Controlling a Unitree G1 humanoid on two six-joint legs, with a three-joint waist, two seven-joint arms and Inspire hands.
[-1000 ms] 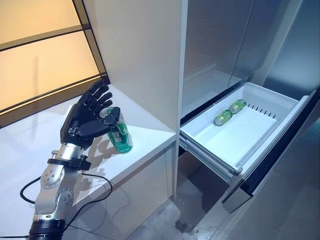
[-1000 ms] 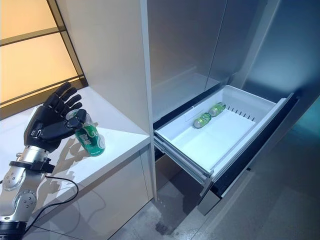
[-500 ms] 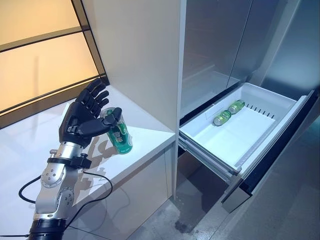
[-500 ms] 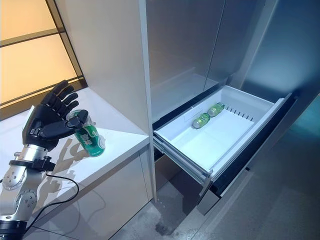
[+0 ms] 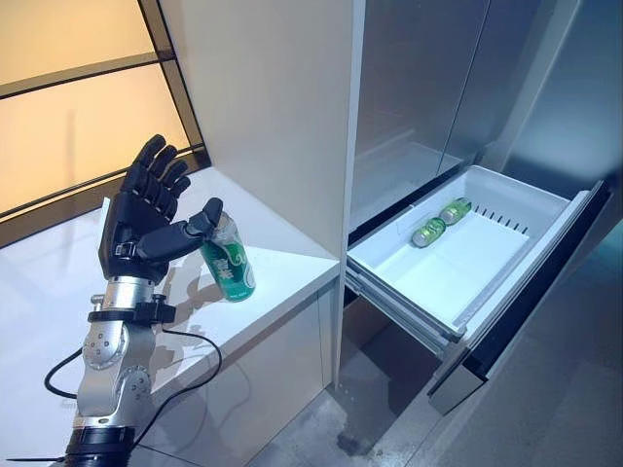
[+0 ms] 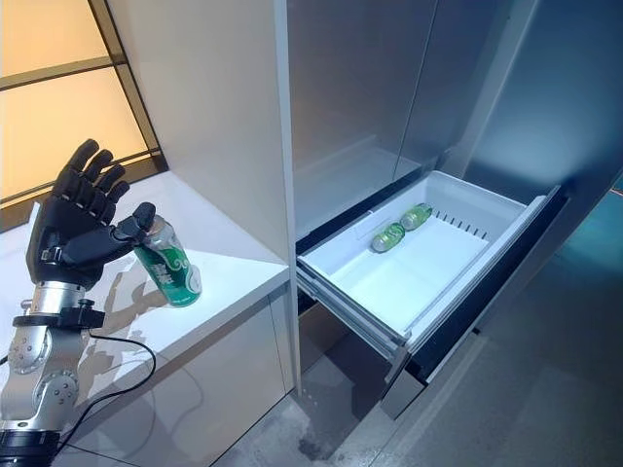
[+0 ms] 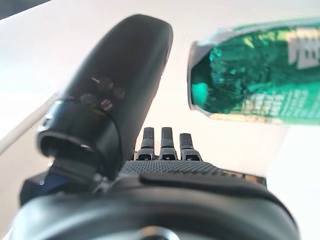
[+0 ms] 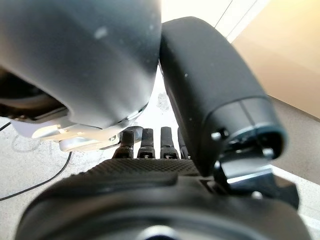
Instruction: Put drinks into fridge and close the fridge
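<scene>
Fingers (image 5: 146,180) spread beside can (image 5: 228,261) (near counter (image 5: 282,268) edge).

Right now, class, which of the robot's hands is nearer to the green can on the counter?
Left. The left hand is open beside the green can, thumb at its top. The right hand shows only in its own wrist view, with no can near.

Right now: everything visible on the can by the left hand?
The green can looks like metal, with white lettering and a silvery top rim. It stands upright on the white counter, near its front edge. The hand's fingers are straight and spread; the thumb tip is just clear of the can's top.
</scene>
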